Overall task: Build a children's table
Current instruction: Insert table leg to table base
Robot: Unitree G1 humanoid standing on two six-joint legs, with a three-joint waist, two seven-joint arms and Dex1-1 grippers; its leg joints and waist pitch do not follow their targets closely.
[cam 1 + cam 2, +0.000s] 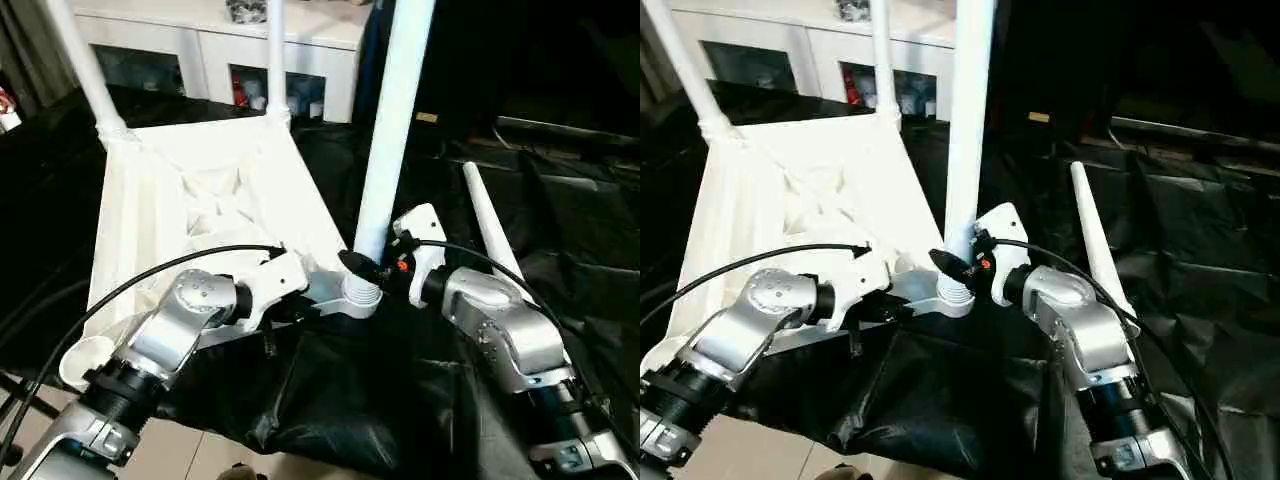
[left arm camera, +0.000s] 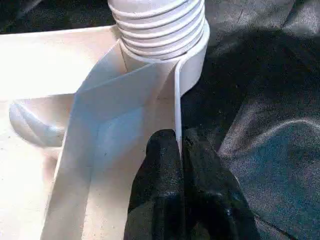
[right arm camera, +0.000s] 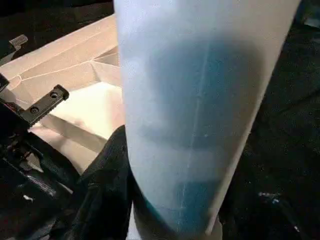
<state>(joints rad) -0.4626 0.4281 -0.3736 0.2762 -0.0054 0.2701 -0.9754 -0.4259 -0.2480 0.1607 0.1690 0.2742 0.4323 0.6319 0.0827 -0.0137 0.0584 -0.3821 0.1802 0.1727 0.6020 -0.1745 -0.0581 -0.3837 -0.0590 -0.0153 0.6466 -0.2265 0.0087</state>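
Note:
The children's table top [image 1: 200, 200] lies upside down on black cloth, ribbed underside up. Two white legs [image 1: 85, 65] [image 1: 277, 60] stand in its far corner sockets. A third leg [image 1: 390, 150] stands upright with its threaded end in the near right corner socket [image 2: 160, 30]. My right gripper [image 1: 375, 268] is shut on this leg just above the threads, one black finger [image 3: 107, 190] beside the tube. My left gripper [image 2: 181, 145] is shut on the thin rim wall [image 2: 177, 100] of the top, right next to that socket. A fourth leg [image 1: 490, 225] lies loose on the cloth to the right.
A white cabinet [image 1: 200, 40] with shelves stands behind the table top. The near left corner socket [image 1: 85, 355] hangs over the cloth's edge above the pale floor [image 1: 200, 455]. Black cables [image 1: 150, 275] run along both forearms. Crumpled black cloth [image 1: 560, 190] covers the right side.

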